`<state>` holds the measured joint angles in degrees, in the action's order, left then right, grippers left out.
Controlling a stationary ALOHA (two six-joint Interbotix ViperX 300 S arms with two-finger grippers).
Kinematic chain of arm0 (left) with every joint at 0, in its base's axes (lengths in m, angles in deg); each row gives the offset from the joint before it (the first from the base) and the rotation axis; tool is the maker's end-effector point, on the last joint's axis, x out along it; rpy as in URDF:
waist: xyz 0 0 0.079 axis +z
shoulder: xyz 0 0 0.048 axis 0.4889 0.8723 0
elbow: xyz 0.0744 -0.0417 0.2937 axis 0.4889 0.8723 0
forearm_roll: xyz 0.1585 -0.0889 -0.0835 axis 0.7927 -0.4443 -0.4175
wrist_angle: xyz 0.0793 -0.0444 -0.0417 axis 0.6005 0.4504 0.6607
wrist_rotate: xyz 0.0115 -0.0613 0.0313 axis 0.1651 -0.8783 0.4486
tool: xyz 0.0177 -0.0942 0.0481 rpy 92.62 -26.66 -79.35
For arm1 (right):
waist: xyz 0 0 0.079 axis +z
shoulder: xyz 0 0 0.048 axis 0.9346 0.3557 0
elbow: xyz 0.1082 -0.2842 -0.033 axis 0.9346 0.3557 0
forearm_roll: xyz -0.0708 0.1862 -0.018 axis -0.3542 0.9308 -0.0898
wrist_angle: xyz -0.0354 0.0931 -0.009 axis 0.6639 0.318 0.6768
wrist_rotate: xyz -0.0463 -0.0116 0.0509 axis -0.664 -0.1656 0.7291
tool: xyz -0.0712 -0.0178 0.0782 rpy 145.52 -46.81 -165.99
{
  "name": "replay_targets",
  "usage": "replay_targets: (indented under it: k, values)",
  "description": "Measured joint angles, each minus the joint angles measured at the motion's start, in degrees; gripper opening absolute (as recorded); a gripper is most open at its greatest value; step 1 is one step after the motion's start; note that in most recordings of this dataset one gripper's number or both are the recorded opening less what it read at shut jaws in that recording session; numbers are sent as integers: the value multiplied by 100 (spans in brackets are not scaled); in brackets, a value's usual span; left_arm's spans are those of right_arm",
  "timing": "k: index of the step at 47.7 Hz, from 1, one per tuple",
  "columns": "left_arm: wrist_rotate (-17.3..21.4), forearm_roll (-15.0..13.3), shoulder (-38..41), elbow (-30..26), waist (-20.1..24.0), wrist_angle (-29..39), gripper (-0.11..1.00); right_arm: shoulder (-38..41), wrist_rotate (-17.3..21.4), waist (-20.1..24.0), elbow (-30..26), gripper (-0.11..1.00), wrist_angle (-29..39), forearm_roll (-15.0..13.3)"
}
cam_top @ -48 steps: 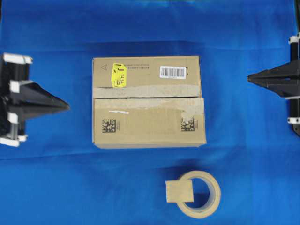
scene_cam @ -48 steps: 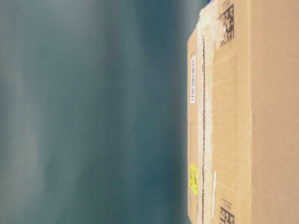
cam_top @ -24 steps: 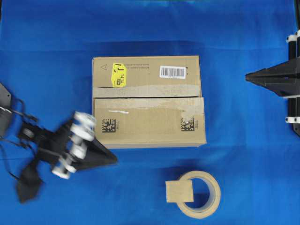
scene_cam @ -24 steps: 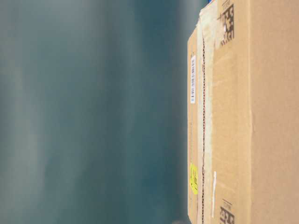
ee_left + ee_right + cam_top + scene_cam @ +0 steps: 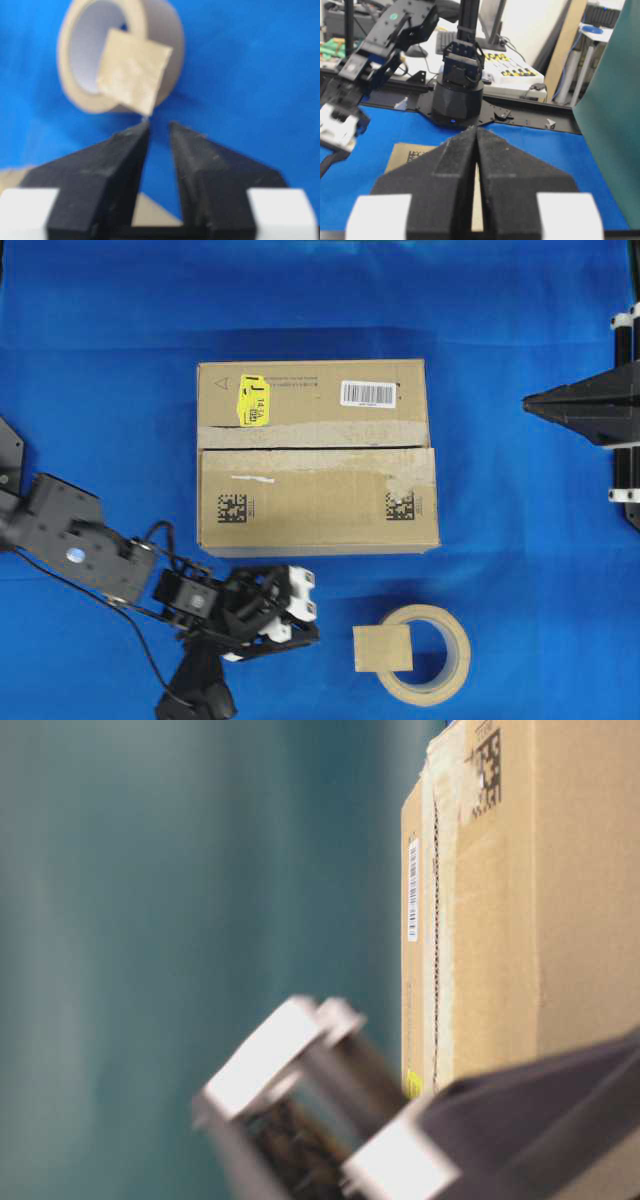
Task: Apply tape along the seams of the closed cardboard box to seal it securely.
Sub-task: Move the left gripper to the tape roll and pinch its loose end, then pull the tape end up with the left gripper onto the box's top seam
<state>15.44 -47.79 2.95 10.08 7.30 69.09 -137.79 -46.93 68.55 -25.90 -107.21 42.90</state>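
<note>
Now my left jaws [image 5: 159,131] stand slightly parted and empty, just short of the tape [image 5: 133,71] on the roll [image 5: 420,655]. I should close squarely on its free corner, pinching only the flap. Beyond lies the cardboard box [image 5: 317,457], seams [image 5: 310,448] unsealed. My right jaws [image 5: 477,137] sit shut, empty.

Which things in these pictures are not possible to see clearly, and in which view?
- Cardboard box, table-level view: cut off by the right edge; the blurred left gripper covers its lower part.
- Barcode label, overhead view: print too small to read.
- Tape, left wrist view: blurred; whether the fingertips touch its corner is unclear.
- Cardboard box, right wrist view: mostly hidden behind the shut right gripper.
</note>
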Motion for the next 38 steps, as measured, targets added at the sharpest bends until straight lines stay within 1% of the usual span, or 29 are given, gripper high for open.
replay_targets:
  k: [7,13,17,22,24,31,38]
  values:
    - [624,9,352,-316,0,26,23,-9,0,0,9,0,9,0]
    - [1090,18,589,-580,-9,26,29,0,0,0,0,0,9,0]
    - [1204,18,712,-738,-9,35,38,9,-9,9,0,0,18,9]
    - [1230,18,844,-923,-9,26,52,18,-26,0,0,0,44,9]
    - [1239,18,905,-984,-9,35,55,26,-35,0,0,0,53,9]
    - [1327,18,1169,-1151,-9,18,55,44,-62,0,0,0,79,0]
    - [1591,18,1327,-1195,-9,-26,55,53,-70,0,0,0,132,9]
